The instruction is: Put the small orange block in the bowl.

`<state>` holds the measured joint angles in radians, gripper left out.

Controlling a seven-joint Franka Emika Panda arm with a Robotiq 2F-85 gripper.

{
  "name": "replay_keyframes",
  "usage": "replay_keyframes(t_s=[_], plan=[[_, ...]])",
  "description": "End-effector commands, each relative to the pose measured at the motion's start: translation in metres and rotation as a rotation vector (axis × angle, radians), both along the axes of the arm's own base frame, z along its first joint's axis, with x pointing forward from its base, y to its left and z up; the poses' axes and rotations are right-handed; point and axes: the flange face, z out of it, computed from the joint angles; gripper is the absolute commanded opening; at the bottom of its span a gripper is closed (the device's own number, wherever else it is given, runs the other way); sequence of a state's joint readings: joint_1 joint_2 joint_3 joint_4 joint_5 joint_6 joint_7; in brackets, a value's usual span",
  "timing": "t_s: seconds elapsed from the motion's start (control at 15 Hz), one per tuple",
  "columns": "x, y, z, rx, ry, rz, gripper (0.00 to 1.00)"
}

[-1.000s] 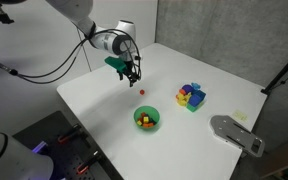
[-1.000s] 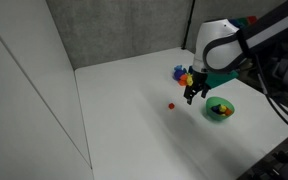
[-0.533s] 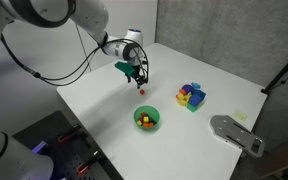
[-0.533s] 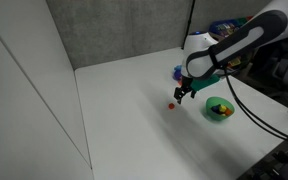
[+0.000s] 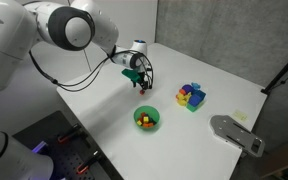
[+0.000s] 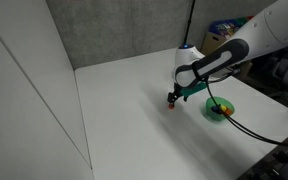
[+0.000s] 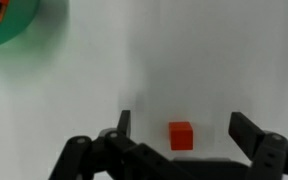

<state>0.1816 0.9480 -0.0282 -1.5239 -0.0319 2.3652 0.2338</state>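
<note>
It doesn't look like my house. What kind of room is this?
Probably a robot lab or test room. A big robot arm reaches over a white table, and plain grey wall panels stand behind it, not home furniture.

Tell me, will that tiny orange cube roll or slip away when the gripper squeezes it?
Probably not roll: the small orange block has flat faces and sits square on the white table. It looks rigid, so it likely won't squash. Being tiny, it's probably light and might skid if one finger of the open gripper touches first.
</note>
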Motion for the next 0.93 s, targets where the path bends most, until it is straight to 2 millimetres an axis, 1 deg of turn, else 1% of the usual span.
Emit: replay_keyframes(t_s=[0.0,0.33,0.53,0.6,0.67,0.8,0.87], plan=[[0.022,0.005,-0.016,-0.032,-0.016,-0.020,1.00],[0.035,0.006,-0.035,-0.039,-0.028,-0.026,1.00],[0.041,0.006,-0.041,-0.038,-0.041,-0.028,1.00],[0.043,0.006,-0.043,-0.040,-0.044,-0.029,0.75],[0.044,0.006,-0.044,-0.041,-0.046,-0.029,0.74],[0.047,0.005,-0.046,-0.042,-0.049,-0.031,0.58],[0.048,0.005,-0.047,-0.043,-0.051,-0.032,0.49]])
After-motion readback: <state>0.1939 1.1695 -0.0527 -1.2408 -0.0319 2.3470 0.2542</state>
